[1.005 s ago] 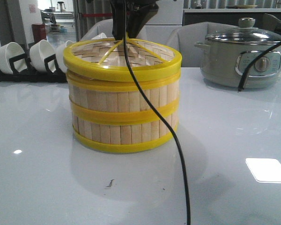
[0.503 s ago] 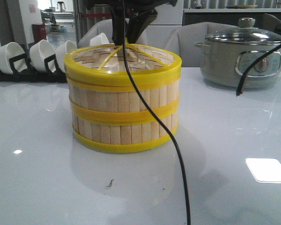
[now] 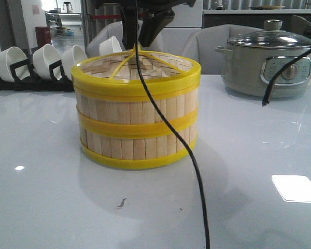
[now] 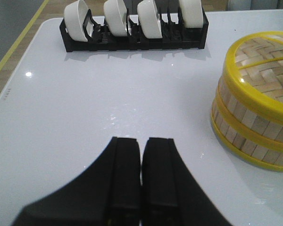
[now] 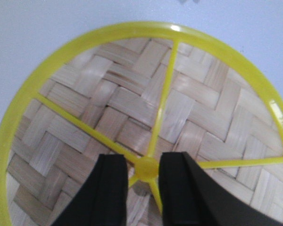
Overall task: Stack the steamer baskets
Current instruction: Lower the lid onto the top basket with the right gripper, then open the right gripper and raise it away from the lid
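Steamer baskets (image 3: pixel 137 122): sitting stacked, one on the other, on the white table (image 3: pixel 259 155).
Lid (image 5: pixel 146 117): lying on top of the stack.
Right gripper (image 5: pixel 142 172): straddling the lid's yellow knob (image 5: pixel 146 168), fingers just beside it.
Left gripper (image 4: pixel 141 183): hovering closed over the table, holding nothing.

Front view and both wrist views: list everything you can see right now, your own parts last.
steamer baskets: two, pale bamboo slats with yellow bands, stacked mid-table
lid: one, woven bamboo with yellow rim and spokes, on top of the stack
lid knob: one, yellow, at the spoke centre
cups: four, white, tipped in the rack
rack: one, black, far left of the table
electric pot: one, grey-green with glass lid, far right
cable: one, black, hanging in front of the stack
table: one, glossy white
left hand: black, shut, over bare table beside the stack
right hand: black, fingers either side of the knob
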Motion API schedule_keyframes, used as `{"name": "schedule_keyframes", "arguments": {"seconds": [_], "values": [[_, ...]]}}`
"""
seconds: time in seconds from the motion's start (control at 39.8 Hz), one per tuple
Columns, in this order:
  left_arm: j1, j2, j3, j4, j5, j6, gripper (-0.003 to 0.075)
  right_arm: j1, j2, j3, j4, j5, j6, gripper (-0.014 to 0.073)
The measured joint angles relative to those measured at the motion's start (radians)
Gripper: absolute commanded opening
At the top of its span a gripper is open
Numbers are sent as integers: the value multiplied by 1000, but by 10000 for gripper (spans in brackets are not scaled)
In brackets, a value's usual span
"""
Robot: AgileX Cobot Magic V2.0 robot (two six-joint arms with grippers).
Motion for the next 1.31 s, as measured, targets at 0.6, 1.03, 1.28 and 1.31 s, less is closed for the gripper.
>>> {"name": "schedule_keyframes", "arguments": {"seconds": [0.6, 1.03, 1.28, 1.31], "values": [[0, 0, 0, 0, 0, 0, 87, -24, -67, -2, -3, -8, 0, 332], [0, 0, 0, 0, 0, 0, 87, -156, -442, 394, -31, -278, 0, 332], [0, 0, 0, 0, 0, 0, 87, -289, -700, 780, -33, -504, 0, 332], [0, 0, 0, 0, 0, 0, 87, -305, -730, 823, -33, -521, 0, 332]]}}
